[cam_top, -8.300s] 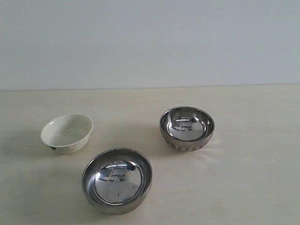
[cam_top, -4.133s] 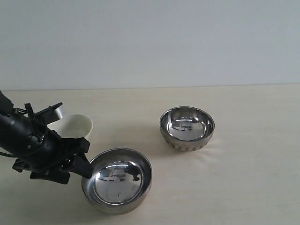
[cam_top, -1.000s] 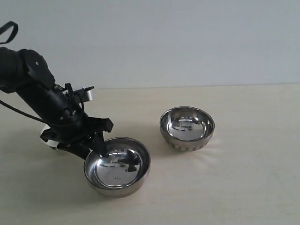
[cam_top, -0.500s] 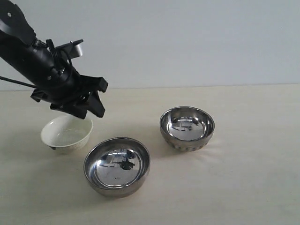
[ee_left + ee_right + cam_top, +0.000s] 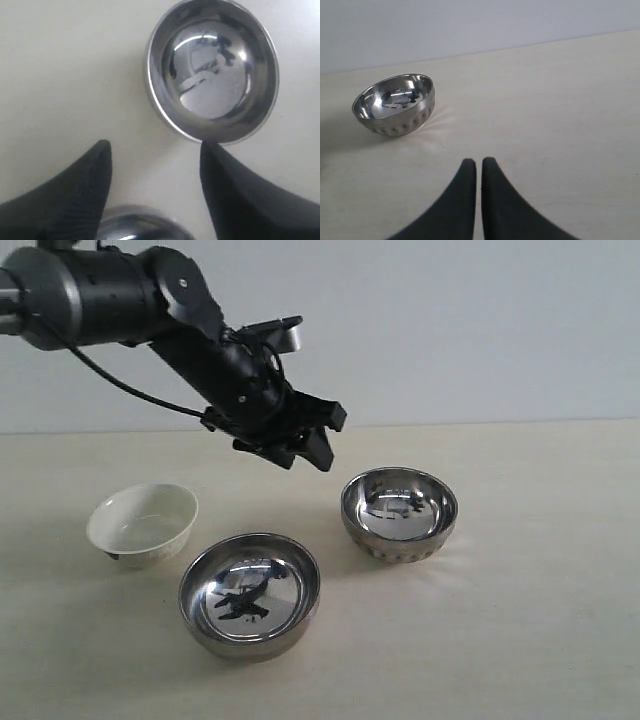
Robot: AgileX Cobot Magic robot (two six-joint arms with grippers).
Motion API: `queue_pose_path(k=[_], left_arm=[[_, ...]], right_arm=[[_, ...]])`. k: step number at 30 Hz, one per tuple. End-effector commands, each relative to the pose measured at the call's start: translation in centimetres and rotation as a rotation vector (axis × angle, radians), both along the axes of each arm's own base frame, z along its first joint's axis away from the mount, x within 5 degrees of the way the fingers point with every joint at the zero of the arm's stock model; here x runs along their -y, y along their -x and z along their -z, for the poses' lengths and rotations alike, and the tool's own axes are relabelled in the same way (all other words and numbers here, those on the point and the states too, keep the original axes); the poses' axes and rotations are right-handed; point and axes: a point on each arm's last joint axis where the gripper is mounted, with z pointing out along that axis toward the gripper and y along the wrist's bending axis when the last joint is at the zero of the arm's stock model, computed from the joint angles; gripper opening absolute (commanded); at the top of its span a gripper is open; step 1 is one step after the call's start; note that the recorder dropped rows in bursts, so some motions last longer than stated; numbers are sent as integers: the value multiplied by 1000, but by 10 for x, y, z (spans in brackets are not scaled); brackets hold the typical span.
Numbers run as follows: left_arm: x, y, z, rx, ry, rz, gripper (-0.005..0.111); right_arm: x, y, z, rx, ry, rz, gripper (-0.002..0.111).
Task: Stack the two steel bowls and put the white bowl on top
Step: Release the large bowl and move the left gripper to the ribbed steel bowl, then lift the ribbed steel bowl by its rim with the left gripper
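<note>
Altogether, two steel bowls and one white bowl stand apart.

Mirror-polished smooth steel bowl, ribbed-band steel bowl, glossy cream ceramic bowl, matt pale tabletop

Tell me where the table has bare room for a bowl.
Widest bare patch: the table right of the ribbed steel bowl. Crowded between that bowl, the wide steel bowl and the white bowl, under the open left gripper.

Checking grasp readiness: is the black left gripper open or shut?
The black left gripper is open: its two fingers stand wide apart, cream table between them, nothing held.
</note>
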Motion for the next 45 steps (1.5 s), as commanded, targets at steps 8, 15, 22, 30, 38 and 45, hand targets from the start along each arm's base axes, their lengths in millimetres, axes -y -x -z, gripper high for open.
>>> queue_pose_path(k=[8,15,22,30,38,45], left_arm=[[35,-29,56,-29,-12,23,51],[51,-35,80,-44,-1,-4,51],[61,-35,105,-66,-24,0,31],[60,-33,91,-56,-25,15,4],[17,-3,-20,-99,-124,41,4],[-27,44,-67,-72,-106,-10,4]], right_arm=[[0,0,-1,16,8,3,0],[0,0,-1,16,8,3,0],[0,0,-1,16,8,3,0],[0,0,-1,16,8,3,0],[0,0,-1,16,8,3,0],[0,0,-1,16,8,3,0]])
